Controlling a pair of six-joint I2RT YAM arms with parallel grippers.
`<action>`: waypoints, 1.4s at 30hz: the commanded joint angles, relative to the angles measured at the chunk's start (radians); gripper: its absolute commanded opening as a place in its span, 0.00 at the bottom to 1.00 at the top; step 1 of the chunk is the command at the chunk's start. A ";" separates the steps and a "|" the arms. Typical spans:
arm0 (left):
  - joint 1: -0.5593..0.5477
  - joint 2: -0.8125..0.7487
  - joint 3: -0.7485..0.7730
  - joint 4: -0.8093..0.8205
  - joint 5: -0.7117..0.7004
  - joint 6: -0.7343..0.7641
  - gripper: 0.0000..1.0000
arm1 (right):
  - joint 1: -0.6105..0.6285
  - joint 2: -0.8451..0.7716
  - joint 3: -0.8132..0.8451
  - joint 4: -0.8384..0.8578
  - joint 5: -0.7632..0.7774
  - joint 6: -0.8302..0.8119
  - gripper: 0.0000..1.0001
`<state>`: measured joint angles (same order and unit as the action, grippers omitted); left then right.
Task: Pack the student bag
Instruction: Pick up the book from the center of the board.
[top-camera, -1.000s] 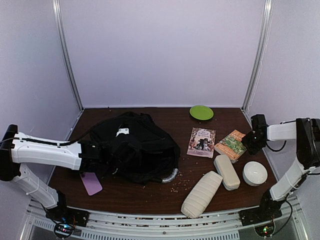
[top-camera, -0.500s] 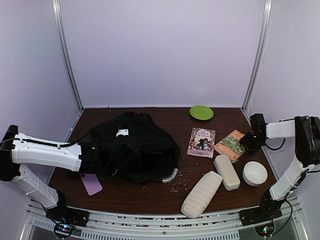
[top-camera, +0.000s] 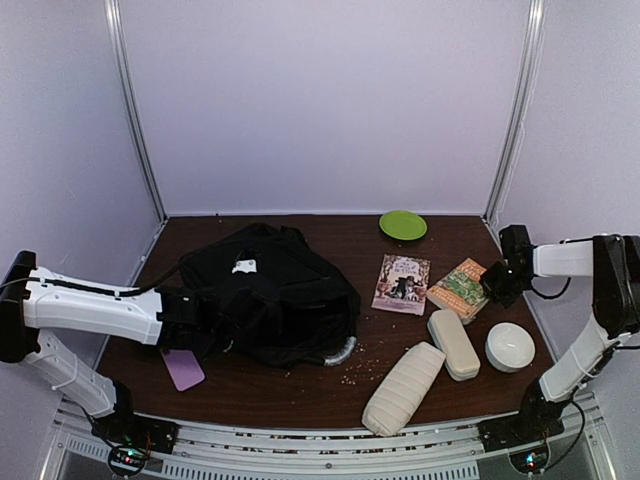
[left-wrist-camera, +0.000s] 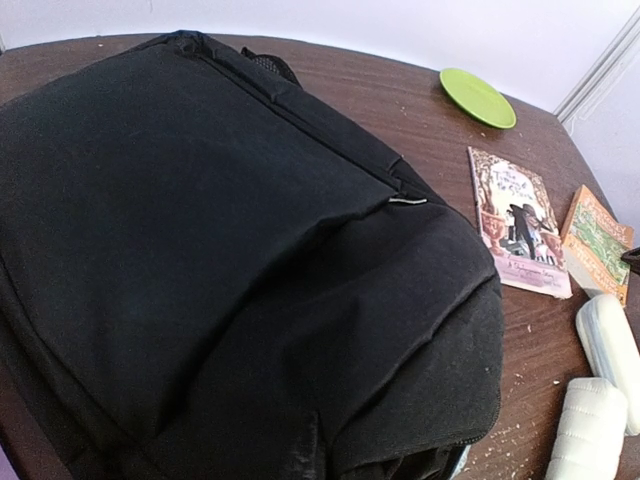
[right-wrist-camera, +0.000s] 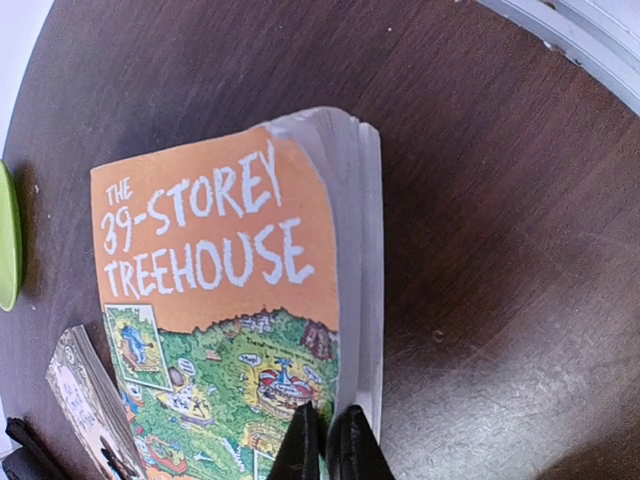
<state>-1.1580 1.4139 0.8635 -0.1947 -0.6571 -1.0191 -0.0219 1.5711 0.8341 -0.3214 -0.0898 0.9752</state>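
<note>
The student bag (top-camera: 270, 295) is a big black backpack lying on the left half of the table, with a white tag (top-camera: 244, 265) on top and a silvery rim (top-camera: 343, 352) at its near right corner. It fills the left wrist view (left-wrist-camera: 250, 250). My left gripper (top-camera: 190, 322) is at the bag's left edge, its fingers hidden under bunched fabric. My right gripper (top-camera: 495, 283) is at the right edge of an orange book (top-camera: 460, 288). In the right wrist view its tips (right-wrist-camera: 328, 440) are pinched together on the edge of the book (right-wrist-camera: 210, 250).
A pink book (top-camera: 403, 284) lies left of the orange one. A green plate (top-camera: 403, 224) sits at the back. A cream case (top-camera: 453, 343), a ribbed cream pouch (top-camera: 403, 387) and a white bowl (top-camera: 510, 346) lie front right. A purple card (top-camera: 183, 367) lies front left.
My right gripper is still at the orange book's edge. The bag has kept its shape. The left arm has barely shifted.
</note>
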 joint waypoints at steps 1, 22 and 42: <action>0.024 -0.020 0.000 0.031 -0.021 0.005 0.00 | 0.018 -0.051 -0.005 -0.019 -0.035 -0.027 0.00; 0.047 -0.047 0.083 -0.008 -0.021 0.093 0.88 | 0.094 -0.429 0.163 -0.171 -0.045 -0.210 0.00; 0.094 -0.262 0.199 0.267 0.443 0.369 0.98 | 0.547 -0.595 0.360 -0.018 -0.378 -0.362 0.00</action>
<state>-1.0977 1.1522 1.0199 -0.1375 -0.5293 -0.7334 0.4026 1.0191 1.1885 -0.5209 -0.3378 0.6495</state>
